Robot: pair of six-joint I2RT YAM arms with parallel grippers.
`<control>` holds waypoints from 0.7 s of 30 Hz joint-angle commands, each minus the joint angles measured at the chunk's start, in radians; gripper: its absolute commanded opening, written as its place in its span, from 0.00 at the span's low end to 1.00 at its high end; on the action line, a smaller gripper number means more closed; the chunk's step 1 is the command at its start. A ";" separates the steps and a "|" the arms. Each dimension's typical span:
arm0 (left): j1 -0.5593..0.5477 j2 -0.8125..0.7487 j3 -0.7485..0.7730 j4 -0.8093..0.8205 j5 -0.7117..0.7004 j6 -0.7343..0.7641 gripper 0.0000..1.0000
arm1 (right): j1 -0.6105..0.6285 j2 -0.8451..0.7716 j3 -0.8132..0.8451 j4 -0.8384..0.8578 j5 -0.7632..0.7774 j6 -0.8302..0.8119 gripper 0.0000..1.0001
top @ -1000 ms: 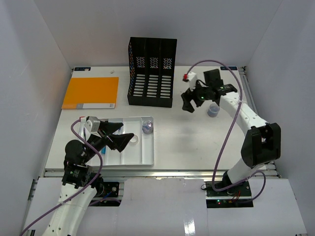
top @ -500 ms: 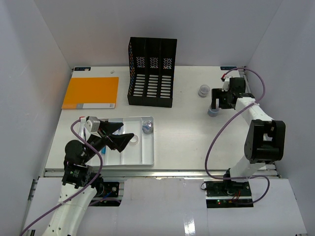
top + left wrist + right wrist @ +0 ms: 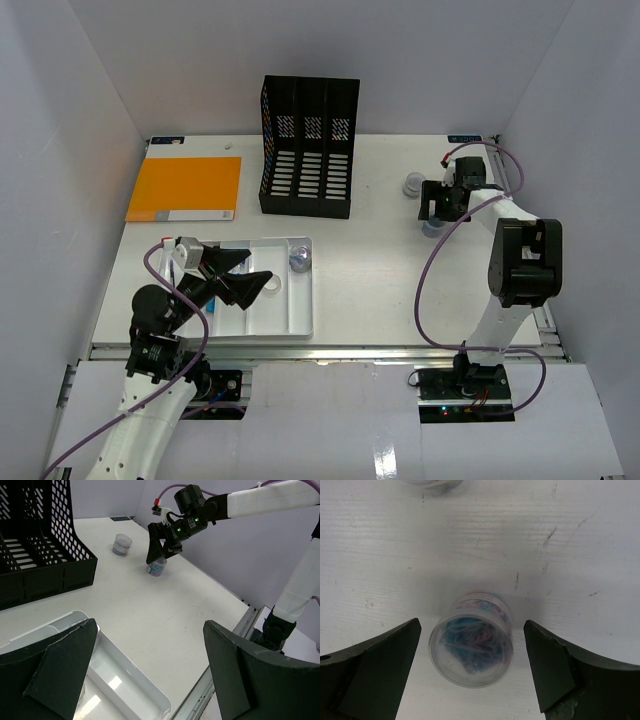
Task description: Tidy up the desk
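The white desk point(image 3: 380, 280) holds a small clear jar of coloured clips point(image 3: 432, 229) at the right rear. My right gripper point(image 3: 437, 207) is open just above it. In the right wrist view the jar point(image 3: 471, 650) sits between the two fingers point(image 3: 375, 675), with gaps on both sides. The left wrist view shows the same jar point(image 3: 157, 568) under the right gripper point(image 3: 161, 550). A second clear jar point(image 3: 413, 184) stands just behind it. My left gripper point(image 3: 250, 285) is open and empty over the white compartmented tray point(image 3: 300, 315).
A black file organizer point(image 3: 308, 147) stands at the back centre. An orange folder point(image 3: 186, 188) lies at the back left. A third small jar point(image 3: 300, 260) sits in the tray's far right corner. The metal rail point(image 3: 320, 352) runs along the near edge.
My right gripper has swung right from beside the organizer and come over the clip jar, with the arm folded back. The second jar is now uncovered. The left arm has not moved.
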State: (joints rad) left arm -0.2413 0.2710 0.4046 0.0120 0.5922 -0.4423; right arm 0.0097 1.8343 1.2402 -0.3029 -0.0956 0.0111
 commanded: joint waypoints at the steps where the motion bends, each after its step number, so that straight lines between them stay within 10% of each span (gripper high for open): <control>1: 0.002 0.000 0.005 0.011 0.009 0.010 0.98 | 0.003 0.014 0.021 0.034 0.004 -0.005 0.91; 10: 0.003 0.002 0.005 0.011 0.011 0.008 0.98 | 0.018 -0.052 -0.025 0.055 -0.068 -0.133 0.30; 21: 0.002 -0.029 0.008 -0.006 -0.022 0.015 0.98 | 0.332 -0.201 0.014 -0.191 -0.569 -0.525 0.13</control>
State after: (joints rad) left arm -0.2413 0.2616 0.4046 0.0071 0.5854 -0.4416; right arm 0.2005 1.6992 1.2068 -0.3674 -0.3721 -0.3035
